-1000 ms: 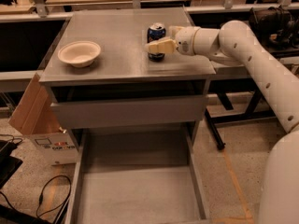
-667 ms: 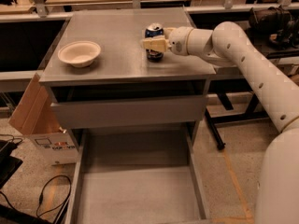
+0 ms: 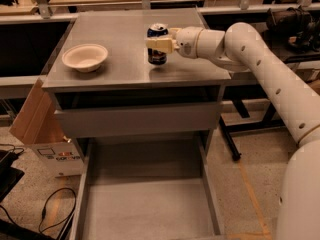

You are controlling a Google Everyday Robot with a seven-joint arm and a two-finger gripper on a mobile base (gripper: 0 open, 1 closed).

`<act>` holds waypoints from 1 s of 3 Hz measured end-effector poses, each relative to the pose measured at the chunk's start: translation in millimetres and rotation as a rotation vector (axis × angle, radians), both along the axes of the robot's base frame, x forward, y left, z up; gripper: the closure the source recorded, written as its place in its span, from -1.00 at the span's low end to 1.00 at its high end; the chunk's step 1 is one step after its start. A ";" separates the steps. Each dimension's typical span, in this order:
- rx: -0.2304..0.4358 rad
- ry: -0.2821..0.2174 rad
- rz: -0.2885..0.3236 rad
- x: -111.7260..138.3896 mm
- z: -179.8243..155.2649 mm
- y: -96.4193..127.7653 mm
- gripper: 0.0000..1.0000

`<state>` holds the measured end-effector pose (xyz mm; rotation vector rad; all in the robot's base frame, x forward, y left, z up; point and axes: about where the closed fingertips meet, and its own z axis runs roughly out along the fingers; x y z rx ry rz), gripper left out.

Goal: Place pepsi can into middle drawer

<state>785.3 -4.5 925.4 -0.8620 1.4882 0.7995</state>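
My gripper [image 3: 157, 44], over the cabinet top [image 3: 120, 51], seems clamped on the pepsi can [image 3: 158, 30], which might slip if pinched loosely

- pepsi can [image 3: 157, 59]: dark blue body, silver top, pale marking on side.
- gripper [image 3: 159, 44]: beige fingers, clasped round pepsi can above cabinet top [image 3: 125, 39].
- arm [image 3: 272, 81]: white, pattern of small dark holes.
- cabinet top: plain dull grey metal.
- middle drawer [image 3: 150, 209]: grey floor, grey side walls.
- upper drawer front [image 3: 135, 121]: plain grey.
- bowl [image 3: 85, 57]: beige, unpatterned.
- cardboard box [image 3: 27, 116]: brown.
- floor [image 3: 235, 184]: speckled beige, orange line.
- cable [image 3: 52, 209]: black.
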 end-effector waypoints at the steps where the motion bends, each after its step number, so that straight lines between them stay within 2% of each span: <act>1: 0.052 -0.019 0.093 -37.3 45.4 1.8 1.00; 2: 0.062 -0.022 0.194 -87.5 73.9 3.5 1.00; 3: -0.001 -0.001 0.231 -131.0 59.1 -2.4 1.00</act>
